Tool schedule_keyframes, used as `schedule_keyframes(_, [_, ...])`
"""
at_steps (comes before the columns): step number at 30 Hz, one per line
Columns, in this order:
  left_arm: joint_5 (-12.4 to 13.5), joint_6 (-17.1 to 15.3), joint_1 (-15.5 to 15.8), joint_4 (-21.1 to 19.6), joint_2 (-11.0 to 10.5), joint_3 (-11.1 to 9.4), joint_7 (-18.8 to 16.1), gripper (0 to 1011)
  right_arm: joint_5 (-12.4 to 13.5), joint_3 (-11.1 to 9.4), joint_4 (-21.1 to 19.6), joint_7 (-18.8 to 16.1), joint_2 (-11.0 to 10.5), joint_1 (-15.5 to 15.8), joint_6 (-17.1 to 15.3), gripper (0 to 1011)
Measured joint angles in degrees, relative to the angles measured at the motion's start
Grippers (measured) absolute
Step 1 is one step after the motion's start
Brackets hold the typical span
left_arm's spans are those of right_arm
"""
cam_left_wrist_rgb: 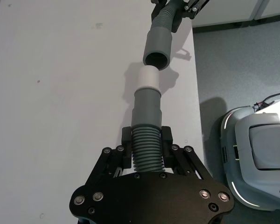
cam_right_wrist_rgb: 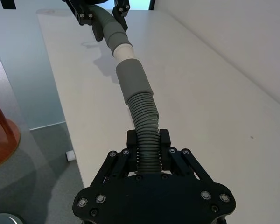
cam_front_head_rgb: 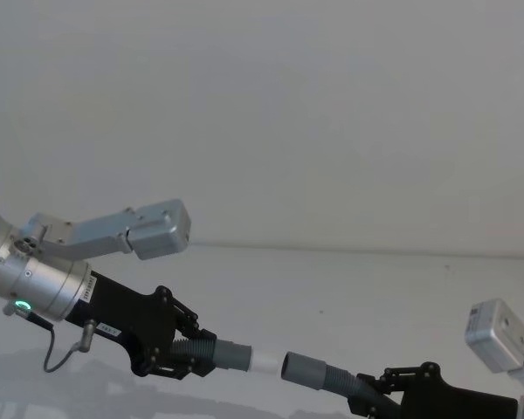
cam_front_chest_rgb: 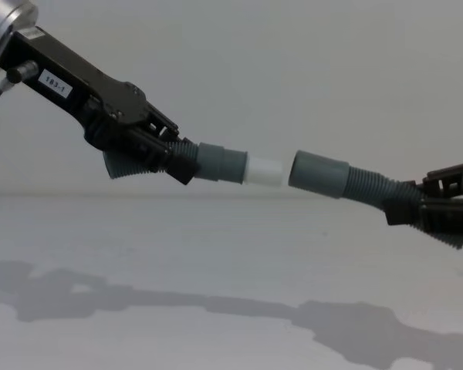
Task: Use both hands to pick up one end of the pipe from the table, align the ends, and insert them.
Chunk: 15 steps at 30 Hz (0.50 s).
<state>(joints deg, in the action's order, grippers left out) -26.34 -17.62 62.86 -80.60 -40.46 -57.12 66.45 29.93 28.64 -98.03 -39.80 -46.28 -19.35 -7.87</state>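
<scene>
Both pipe pieces hang in the air above the white table [cam_front_chest_rgb: 216, 254]. My left gripper [cam_front_chest_rgb: 170, 158] [cam_left_wrist_rgb: 147, 140] is shut on the corrugated part of the left pipe piece [cam_front_chest_rgb: 220, 163], whose grey cuff ends in a white tip [cam_front_chest_rgb: 265, 171] [cam_left_wrist_rgb: 147, 79]. Coming in from the right, my right gripper [cam_front_chest_rgb: 417, 208] [cam_right_wrist_rgb: 148, 140] is shut on the other pipe piece, whose wider socket cuff [cam_front_chest_rgb: 319, 173] [cam_right_wrist_rgb: 133, 79] faces the white tip. The two ends point at each other almost in line. In the chest view a narrow gap separates them.
The table's near edge [cam_left_wrist_rgb: 196, 93] drops to a grey floor where a white machine base [cam_left_wrist_rgb: 256, 149] stands. A brown round object [cam_right_wrist_rgb: 0, 135] sits on the floor beyond the same edge. A pale wall [cam_front_head_rgb: 262, 105] rises behind the table.
</scene>
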Motion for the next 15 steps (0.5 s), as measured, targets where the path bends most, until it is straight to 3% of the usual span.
schedule_keyframes(15, [-0.2, 0.3, 0.0, 0.2, 0.1, 0.0, 0.1, 329, -0.5, 0.4, 0.1, 0.4, 0.4, -0.4, -0.5, 251])
